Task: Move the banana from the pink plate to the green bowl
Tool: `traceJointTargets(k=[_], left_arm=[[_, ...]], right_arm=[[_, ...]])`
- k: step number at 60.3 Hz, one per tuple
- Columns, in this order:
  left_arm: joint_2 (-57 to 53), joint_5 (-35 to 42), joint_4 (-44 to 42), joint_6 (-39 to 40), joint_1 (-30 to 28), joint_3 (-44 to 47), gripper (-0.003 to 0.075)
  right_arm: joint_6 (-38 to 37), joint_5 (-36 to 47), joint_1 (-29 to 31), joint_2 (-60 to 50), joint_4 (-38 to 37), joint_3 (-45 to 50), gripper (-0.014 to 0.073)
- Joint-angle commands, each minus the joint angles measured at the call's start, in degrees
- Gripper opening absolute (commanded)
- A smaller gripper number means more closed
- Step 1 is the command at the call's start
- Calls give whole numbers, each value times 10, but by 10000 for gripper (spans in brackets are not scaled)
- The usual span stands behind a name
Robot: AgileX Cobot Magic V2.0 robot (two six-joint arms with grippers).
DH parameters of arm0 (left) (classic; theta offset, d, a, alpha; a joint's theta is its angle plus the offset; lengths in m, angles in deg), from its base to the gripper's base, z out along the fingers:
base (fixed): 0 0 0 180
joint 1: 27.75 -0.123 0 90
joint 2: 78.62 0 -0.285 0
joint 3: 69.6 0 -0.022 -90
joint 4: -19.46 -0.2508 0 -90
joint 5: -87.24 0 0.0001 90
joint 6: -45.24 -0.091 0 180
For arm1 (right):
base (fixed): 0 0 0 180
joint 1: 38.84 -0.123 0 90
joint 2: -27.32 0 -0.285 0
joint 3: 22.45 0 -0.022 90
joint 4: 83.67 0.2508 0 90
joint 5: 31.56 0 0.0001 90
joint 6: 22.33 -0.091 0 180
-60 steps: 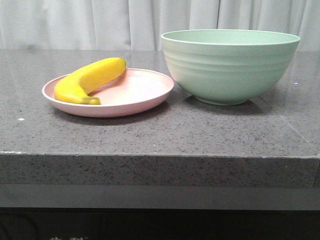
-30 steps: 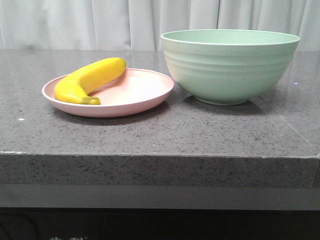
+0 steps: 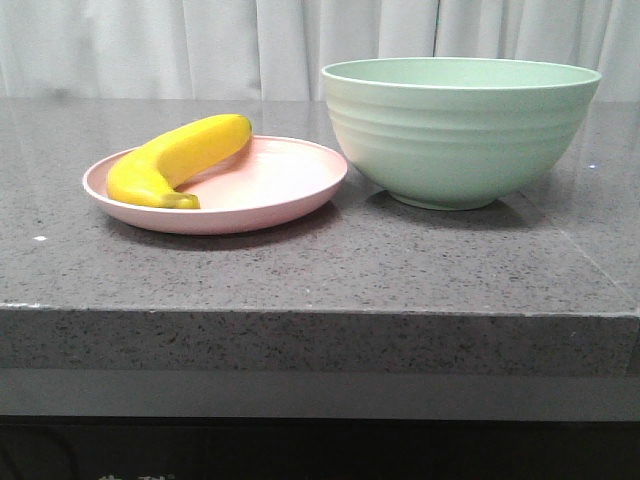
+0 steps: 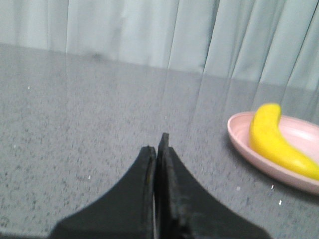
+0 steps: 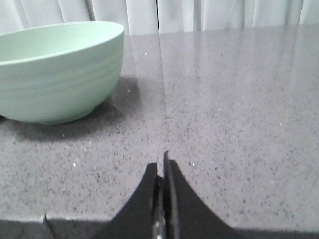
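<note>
Banana (image 3: 176,160): bright yellow, glossy, with a greenish-brown tip. Pink plate (image 3: 270,205): uniform pale pink, matte, unpatterned. Green bowl (image 3: 455,130): pale mint green, faint horizontal ridges banding the outside. Countertop (image 3: 400,270): dark grey stone, finely speckled with light flecks. Curtain (image 3: 150,45): white, vertical folds. Left gripper (image 4: 157,149) and right gripper (image 5: 162,172): black.

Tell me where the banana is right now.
In the front view the banana lies on the left half of the pink plate, on the countertop to the left of the green bowl. No pincer touches it.
</note>
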Motion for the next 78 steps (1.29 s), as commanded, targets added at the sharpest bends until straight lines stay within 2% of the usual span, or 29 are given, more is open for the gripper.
traceJointTargets(k=[1,11,17,27,40,44,49,52,57,61,68,78], left_arm=[[15,36,11,0,0,-61,-18],[134,-48,11,0,13,-179,-18],[232,-59,9,0,20,-236,-18],[332,-60,9,0,20,-293,-18],[349,-45,-8,-5,20,-297,-13],[349,-45,-23,-5,20,-297,41],[349,-44,-32,-5,20,-297,171],[349,-44,-32,-5,20,-297,275],[349,-44,-32,-5,20,-297,479],[349,-44,-32,-5,20,-297,573],[349,-41,-13,-5,20,-297,589],[381,-67,-24,-6,44,-326,589]], right_arm=[[2,45,2,-12,1,-54,-59],[3,-8,3,35,-58,-170,-59],[3,-28,3,91,-79,-226,-59],[3,-40,3,156,-65,-267,-59],[3,-73,3,165,-22,-268,-57],[3,-81,3,165,-22,-268,-53],[3,-81,3,165,-22,-268,4],[3,-78,3,165,-22,-268,78],[3,-74,3,165,-22,-268,271],[3,-73,3,165,-22,-268,407],[3,-65,3,165,-22,-268,521],[3,-72,3,165,-21,-268,531]])
